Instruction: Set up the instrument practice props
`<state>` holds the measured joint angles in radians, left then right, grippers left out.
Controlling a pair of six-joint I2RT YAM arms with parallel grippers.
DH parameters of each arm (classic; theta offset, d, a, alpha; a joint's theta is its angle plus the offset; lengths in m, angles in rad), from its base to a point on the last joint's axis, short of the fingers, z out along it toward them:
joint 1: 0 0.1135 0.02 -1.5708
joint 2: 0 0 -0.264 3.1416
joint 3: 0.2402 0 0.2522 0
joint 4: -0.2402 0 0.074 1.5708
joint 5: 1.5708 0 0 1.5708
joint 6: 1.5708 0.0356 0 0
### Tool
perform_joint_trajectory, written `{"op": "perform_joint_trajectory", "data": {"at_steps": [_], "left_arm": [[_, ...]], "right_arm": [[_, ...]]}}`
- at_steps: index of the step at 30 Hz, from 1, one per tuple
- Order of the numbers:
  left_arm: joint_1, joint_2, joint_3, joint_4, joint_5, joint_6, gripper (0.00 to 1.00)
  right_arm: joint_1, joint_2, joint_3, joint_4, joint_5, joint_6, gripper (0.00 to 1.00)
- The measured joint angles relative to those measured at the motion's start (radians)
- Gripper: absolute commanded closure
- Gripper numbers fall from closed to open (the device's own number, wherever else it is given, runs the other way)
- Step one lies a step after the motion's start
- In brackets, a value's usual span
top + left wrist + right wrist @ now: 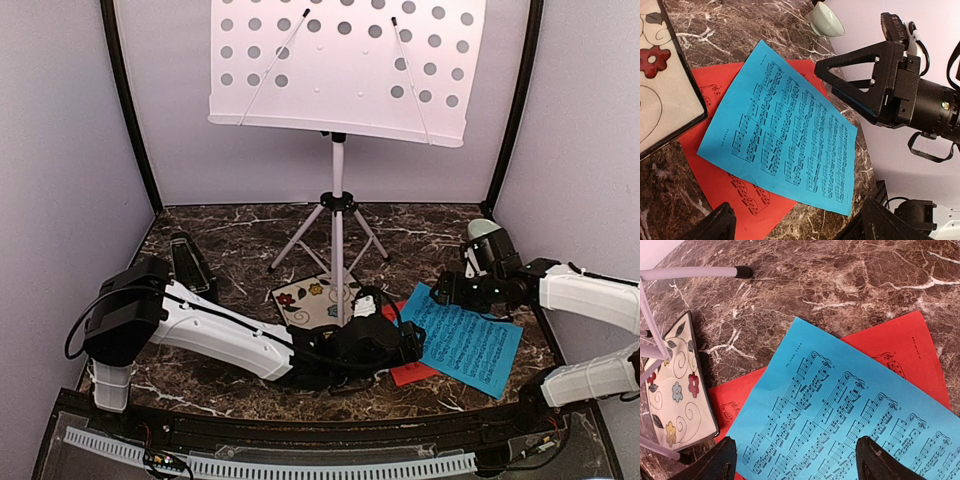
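— Two sheets, the blue sheet (465, 342) over the red sheet (410, 373), lie flat on the table (230, 230) by the floral tile (305, 298).
— On the music stand (340, 70) yet?
— No, it holds nothing; the metronome (190, 262) sits back left. The left gripper (800, 220) and right gripper (795, 460) hover over the sheets, jaws wide, empty.

A dark brown, marble-patterned bench (230, 235) with white veining forms the base of a small booth. Plain pale lilac walls (60, 120) close it in on three sides. Black posts (131, 110) run up the back corners. The light is soft and even.
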<state>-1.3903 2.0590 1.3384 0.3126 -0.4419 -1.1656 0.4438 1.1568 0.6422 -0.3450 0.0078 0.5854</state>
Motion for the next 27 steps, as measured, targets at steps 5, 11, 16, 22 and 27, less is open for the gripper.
{"op": "perform_joint_trajectory", "data": {"at_steps": [5,11,16,22,27], "left_arm": [[0.001,0.044,0.035,-0.038,-0.006,-0.067,0.18],[0.017,0.098,0.041,-0.053,0.017,-0.132,0.25],[0.034,0.114,0.047,-0.06,0.019,-0.151,0.35],[0.051,0.125,0.061,-0.057,0.034,-0.179,0.39],[0.063,0.149,0.087,-0.079,0.04,-0.21,0.4]], "right_arm": [[0.0,0.012,-0.011,0.002,0.015,0.001,0.18],[-0.015,0.042,-0.032,0.032,0.011,0.0,0.19],[-0.034,0.122,-0.055,0.074,0.008,-0.004,0.22],[-0.042,0.184,-0.061,0.106,-0.011,-0.012,0.24],[-0.047,0.204,-0.061,0.137,-0.027,-0.023,0.26]]}}
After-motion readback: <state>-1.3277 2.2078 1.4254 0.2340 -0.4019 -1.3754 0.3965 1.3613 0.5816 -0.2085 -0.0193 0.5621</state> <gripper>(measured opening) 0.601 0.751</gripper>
